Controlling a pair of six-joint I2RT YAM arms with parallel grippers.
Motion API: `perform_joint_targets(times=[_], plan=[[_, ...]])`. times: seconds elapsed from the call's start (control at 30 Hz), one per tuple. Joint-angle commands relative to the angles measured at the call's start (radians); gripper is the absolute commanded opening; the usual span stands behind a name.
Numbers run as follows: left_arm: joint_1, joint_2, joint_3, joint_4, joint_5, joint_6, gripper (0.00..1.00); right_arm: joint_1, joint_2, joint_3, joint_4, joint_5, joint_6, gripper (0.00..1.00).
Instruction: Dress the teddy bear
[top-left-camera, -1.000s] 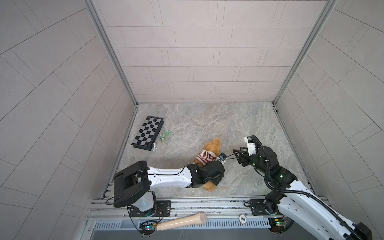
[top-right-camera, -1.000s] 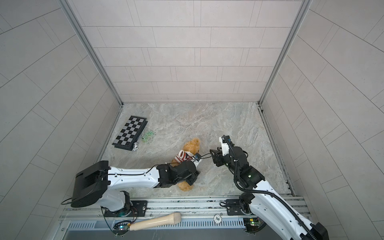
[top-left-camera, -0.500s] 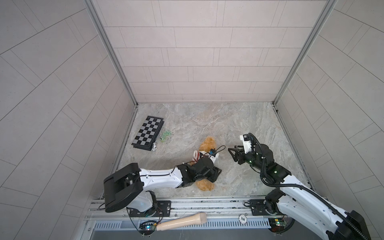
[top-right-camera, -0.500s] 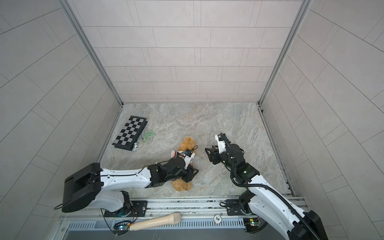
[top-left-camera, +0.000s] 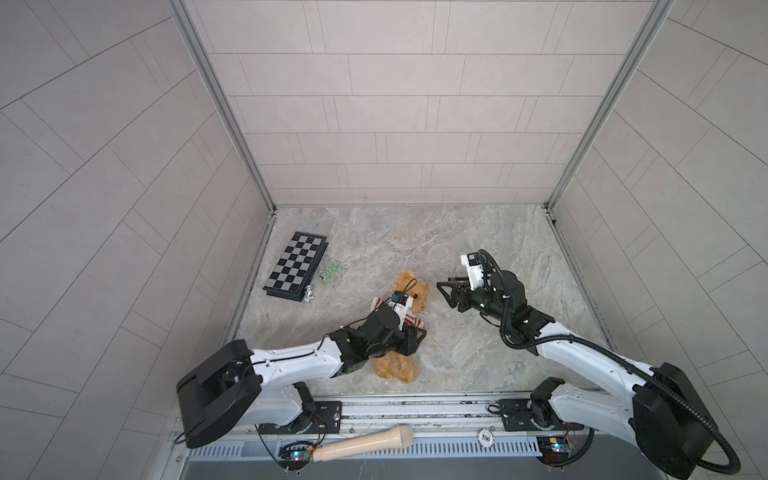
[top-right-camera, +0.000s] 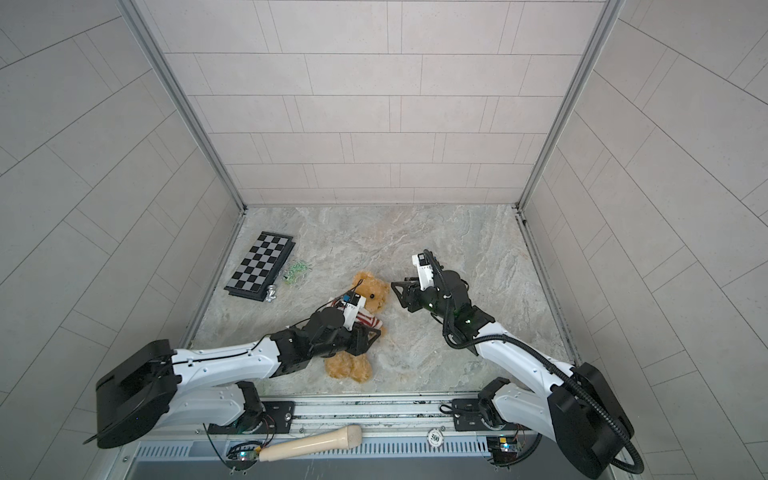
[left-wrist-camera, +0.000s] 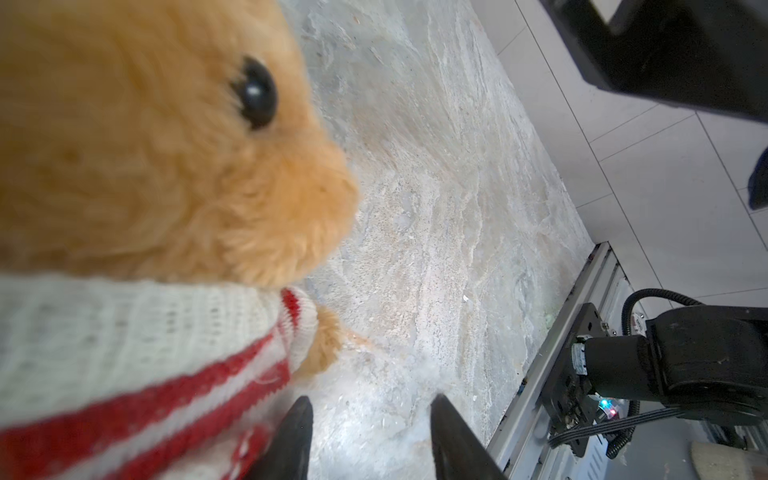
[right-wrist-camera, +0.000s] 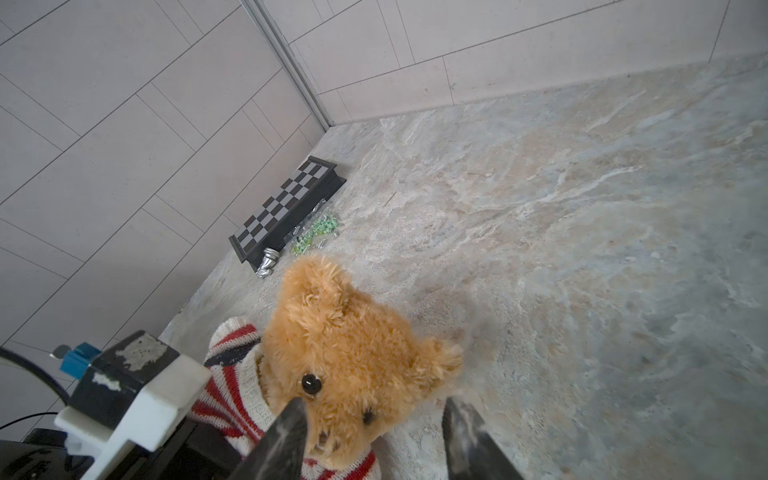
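Teddy bear (top-left-camera: 409, 291) lies near-centre, head far, feet near, w/ striped sweater (top-left-camera: 412, 322) on its chest. Left gripper (top-left-camera: 419, 336) is released, across the waist. Right gripper (top-left-camera: 444, 294) is released and empty, just right of the head. Prob. best: you pinch hem only, tug toward feet, and steady the head w/ right.

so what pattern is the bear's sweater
Red and white knit stripes on the sweater, shown best in the left wrist view.
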Motion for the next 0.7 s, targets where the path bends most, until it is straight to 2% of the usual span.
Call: perform_joint_targets(times=[0.0, 0.13, 0.3, 0.47, 0.67], plan=[[0.031, -0.032, 0.003, -0.043, 0.018, 0.023, 0.49, 0.064, 0.036, 0.054, -0.025, 0.043, -0.056, 0.56], [0.038, 0.039, -0.009, 0.044, 0.086, 0.001, 0.49, 0.107, 0.084, 0.067, -0.017, 0.061, -0.057, 0.54], [0.038, 0.088, -0.041, 0.155, 0.109, -0.045, 0.49, 0.148, 0.126, 0.1, -0.072, 0.087, -0.097, 0.53], [0.038, 0.107, -0.048, 0.189, 0.12, -0.065, 0.49, 0.17, 0.184, 0.115, -0.087, 0.095, -0.117, 0.4], [0.037, 0.102, -0.051, 0.186, 0.113, -0.069, 0.5, 0.194, 0.227, 0.127, -0.111, 0.117, -0.135, 0.38]])
